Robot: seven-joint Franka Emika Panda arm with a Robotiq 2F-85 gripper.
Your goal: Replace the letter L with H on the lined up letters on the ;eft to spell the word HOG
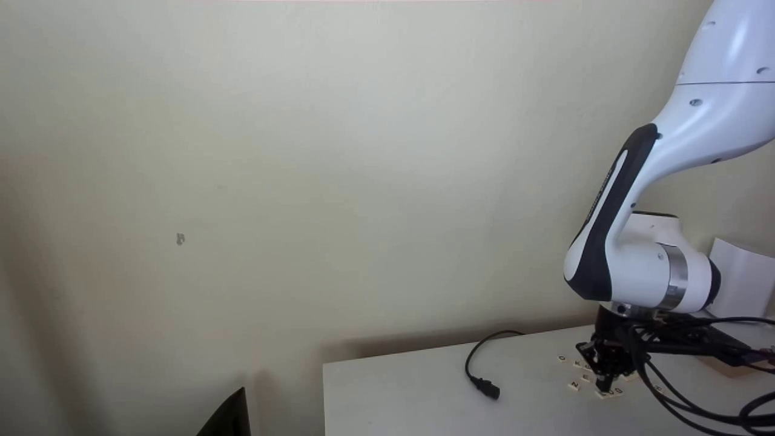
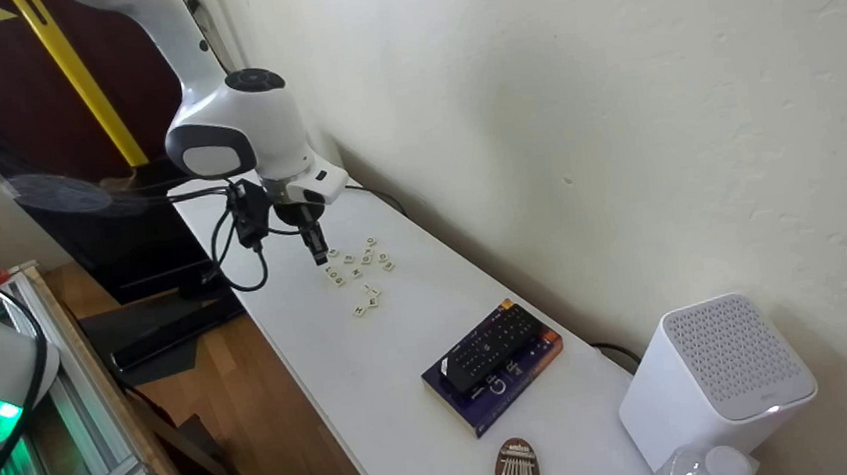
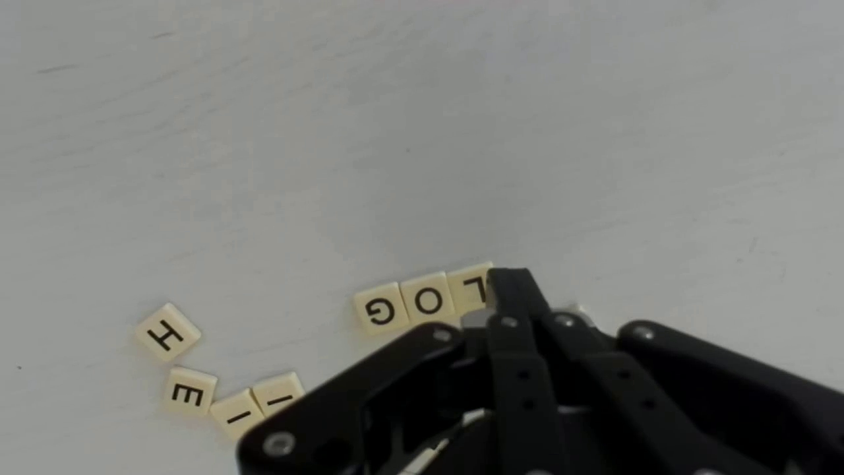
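Note:
Three letter tiles stand in a row in the wrist view, reading upside down: L (image 3: pixel 465 285), O (image 3: pixel 428 298) and G (image 3: pixel 381 309). The row also shows in an exterior view (image 2: pixel 334 276). The H tile (image 3: pixel 168 333) lies apart from the row, tilted; it also shows in an exterior view (image 2: pixel 359 311). My gripper (image 3: pixel 517 284) points down with its fingertips together and no tile visible between them. The tip covers the outer edge of the L tile; I cannot tell if it touches. The gripper also shows in both exterior views (image 1: pixel 603 386) (image 2: pixel 320 260).
An E tile (image 3: pixel 189 392) and two I tiles (image 3: pixel 237 414) lie near the H. Several more tiles (image 2: pixel 368 256) lie toward the wall. A black cable plug (image 1: pixel 486 389), a book (image 2: pixel 518 385) with a remote (image 2: pixel 492 347), a thumb piano (image 2: pixel 517 473) and a white box (image 2: pixel 723 387) are on the table.

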